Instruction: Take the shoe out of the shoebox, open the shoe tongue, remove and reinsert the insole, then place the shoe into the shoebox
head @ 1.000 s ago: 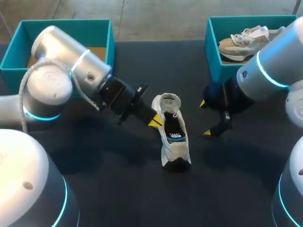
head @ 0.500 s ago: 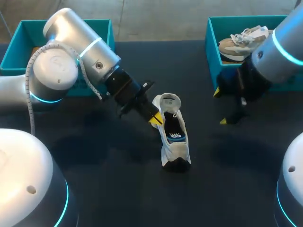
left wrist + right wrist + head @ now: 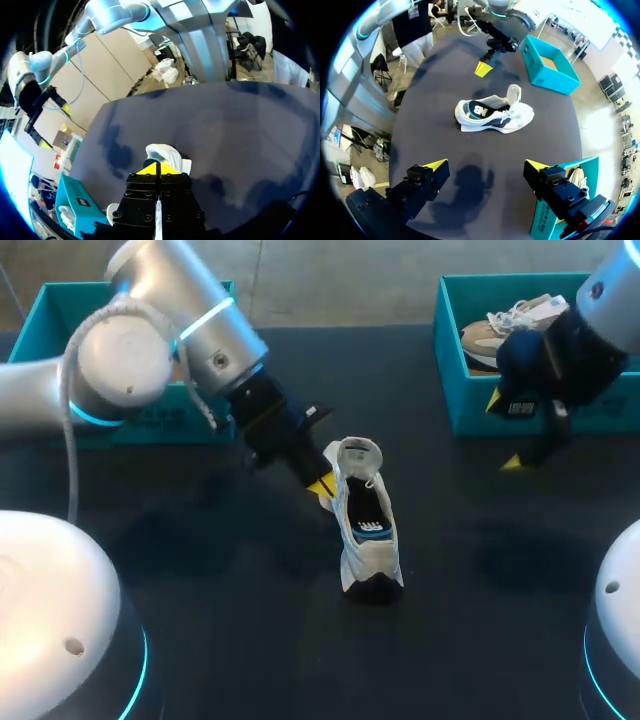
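A white shoe (image 3: pixel 367 540) stands on the dark table near the middle, its dark insole with a blue mark showing inside. My left gripper (image 3: pixel 322 485) is shut with nothing in it, its yellow tips just left of the shoe's far end. In the left wrist view the left gripper (image 3: pixel 157 169) is shut and the shoe (image 3: pixel 165 152) lies just ahead. My right gripper (image 3: pixel 503 432) is open and hangs by the right shoebox (image 3: pixel 450 370), well away from the shoe. From the right wrist, the right gripper (image 3: pixel 486 165) stands wide open, with the shoe (image 3: pixel 495 114) ahead of it.
The right teal shoebox holds a second, beige shoe (image 3: pixel 510 325). Another teal box (image 3: pixel 60 300) stands at the back left, partly behind my left arm (image 3: pixel 150 340). Bare dark table lies in front of the shoe.
My right gripper has pulled back and to the right, from near the shoe to the right shoebox. My left arm has swung round, its shut tips staying beside the shoe.
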`<state>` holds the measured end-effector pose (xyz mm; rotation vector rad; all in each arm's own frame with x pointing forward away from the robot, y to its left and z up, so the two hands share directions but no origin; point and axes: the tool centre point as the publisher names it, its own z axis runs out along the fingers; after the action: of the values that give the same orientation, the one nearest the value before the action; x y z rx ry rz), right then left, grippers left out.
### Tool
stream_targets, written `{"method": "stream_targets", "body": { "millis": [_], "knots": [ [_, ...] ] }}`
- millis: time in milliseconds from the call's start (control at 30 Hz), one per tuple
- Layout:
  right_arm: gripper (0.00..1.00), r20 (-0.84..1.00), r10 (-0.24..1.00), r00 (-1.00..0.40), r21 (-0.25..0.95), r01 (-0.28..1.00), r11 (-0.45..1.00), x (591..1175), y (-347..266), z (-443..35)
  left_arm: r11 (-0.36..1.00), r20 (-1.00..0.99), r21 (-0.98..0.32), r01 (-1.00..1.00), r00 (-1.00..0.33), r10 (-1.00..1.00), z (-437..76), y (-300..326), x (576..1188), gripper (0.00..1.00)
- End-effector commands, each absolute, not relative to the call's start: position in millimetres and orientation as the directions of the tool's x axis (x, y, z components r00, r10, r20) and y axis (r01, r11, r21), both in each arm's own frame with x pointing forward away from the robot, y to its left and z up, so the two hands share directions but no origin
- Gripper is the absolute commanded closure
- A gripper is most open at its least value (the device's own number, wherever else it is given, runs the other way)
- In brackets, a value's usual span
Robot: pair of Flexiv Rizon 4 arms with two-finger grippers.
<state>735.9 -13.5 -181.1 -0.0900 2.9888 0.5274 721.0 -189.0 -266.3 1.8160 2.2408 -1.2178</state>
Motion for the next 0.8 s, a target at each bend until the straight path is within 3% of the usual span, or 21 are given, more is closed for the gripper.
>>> {"method": "stream_targets", "body": {
  "millis": [33, 300, 800],
  "knots": [
    [0.0, -0.103, -0.044, -0.994, 0.336, -0.076, 0.939, 731.8, -20.8, -163.9, 0.013, -0.348, -0.564, 0.825, -0.252, 0.903, -260.4, -194.4, 730.9, 1.0],
    [0.0, -0.082, -0.046, -0.996, 0.296, -0.069, 0.953, 732.8, -29.9, -146.9, -0.019, -0.211, -0.591, 0.807, -0.132, 0.969, -262.8, -200.2, 738.6, 1.0],
    [0.0, -0.098, -0.021, -0.995, 0.295, -0.05, 0.954, 734.7, -37.9, -136.3, 0.037, -0.107, -0.51, 0.86, -0.106, 0.989, -270.0, -207.5, 755.1, 1.0]
  ]
}}
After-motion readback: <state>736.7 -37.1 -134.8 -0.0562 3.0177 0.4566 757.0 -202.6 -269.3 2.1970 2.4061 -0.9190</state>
